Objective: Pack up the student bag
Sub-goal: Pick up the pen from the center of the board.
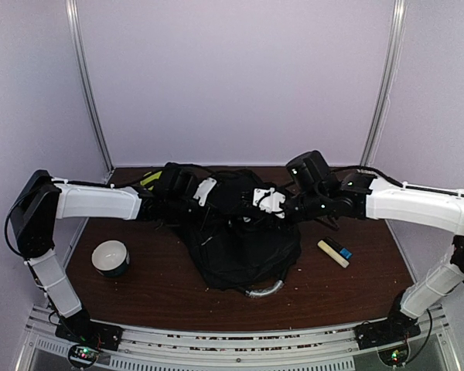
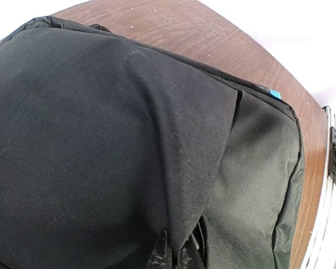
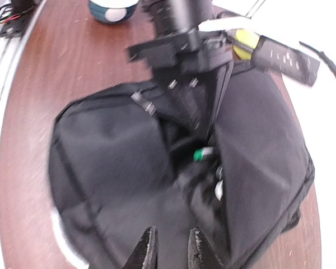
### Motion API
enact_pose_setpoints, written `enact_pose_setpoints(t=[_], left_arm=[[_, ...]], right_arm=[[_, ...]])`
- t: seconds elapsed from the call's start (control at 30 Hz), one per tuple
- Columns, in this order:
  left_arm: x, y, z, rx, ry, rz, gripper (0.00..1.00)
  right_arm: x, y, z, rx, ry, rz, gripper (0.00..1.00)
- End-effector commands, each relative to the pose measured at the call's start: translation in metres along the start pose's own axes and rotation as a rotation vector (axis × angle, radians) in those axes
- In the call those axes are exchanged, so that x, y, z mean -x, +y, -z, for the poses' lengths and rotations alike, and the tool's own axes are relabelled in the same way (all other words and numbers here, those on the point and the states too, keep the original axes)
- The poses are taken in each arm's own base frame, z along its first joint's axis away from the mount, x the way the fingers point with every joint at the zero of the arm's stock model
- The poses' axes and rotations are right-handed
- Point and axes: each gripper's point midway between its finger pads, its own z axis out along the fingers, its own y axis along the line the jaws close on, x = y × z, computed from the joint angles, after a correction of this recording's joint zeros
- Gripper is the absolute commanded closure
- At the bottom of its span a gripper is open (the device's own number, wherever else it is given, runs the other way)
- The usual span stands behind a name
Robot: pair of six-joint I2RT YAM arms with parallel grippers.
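Observation:
The student bag [image 1: 243, 243] is a big black backpack lying in the middle of the table, its grey handle [image 1: 264, 291] toward the near edge. My left gripper [image 1: 206, 192] is at the bag's far left rim. In the left wrist view it [image 2: 176, 259] is shut on a raised fold of the bag's fabric [image 2: 196, 168] beside a zipper. My right gripper [image 3: 171, 252] hovers over the bag's open mouth [image 3: 199, 162], jaws a little apart with nothing between them. Inside the mouth lie a green-tipped item [image 3: 201, 153] and a white item [image 3: 219, 190].
A white and dark teal bowl sits at the left of the table. A pale yellow stick [image 1: 332, 253] with a small blue item [image 1: 345, 252] lies right of the bag. A yellow-green object [image 1: 149, 179] lies behind my left arm.

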Motion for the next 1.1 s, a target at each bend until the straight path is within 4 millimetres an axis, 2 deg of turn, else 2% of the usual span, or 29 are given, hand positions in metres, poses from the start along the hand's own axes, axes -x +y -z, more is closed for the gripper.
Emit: enact_pose_setpoints(t=[0.0,0.1,0.27,0.4,0.47,0.67,0.87,1.07], left_arm=[[0.032,-0.015,0.004,-0.046,-0.08,-0.057,1.0],[0.031,-0.013,0.003,-0.037,-0.068,-0.063,1.0],[0.031,-0.012,0.004,-0.026,-0.057,-0.079,1.0],[0.031,-0.011,0.006,-0.018,-0.061,-0.082,1.0],[0.032,-0.012,0.006,-0.02,-0.061,-0.082,1.0],[0.033,-0.013,0.006,-0.024,-0.049,-0.096,1.0],[0.032,-0.011,0.006,-0.016,-0.046,-0.096,1.0],[0.032,-0.012,0.006,-0.017,-0.044,-0.089,1.0]], right_arm=[[-0.075,0.037,0.027,0.11,0.217,-0.072,0.8],[-0.118,0.036,0.053,0.061,0.323,-0.132,0.8],[-0.191,0.022,0.095,-0.023,0.527,-0.314,0.79],[-0.238,0.017,0.116,-0.074,0.661,-0.432,0.8],[-0.255,0.017,0.122,-0.083,0.709,-0.478,0.8],[-0.288,0.016,0.128,-0.089,0.805,-0.57,0.8],[-0.307,0.007,0.122,-0.082,0.847,-0.653,0.79],[-0.316,0.0,0.112,-0.057,0.867,-0.686,0.64]])
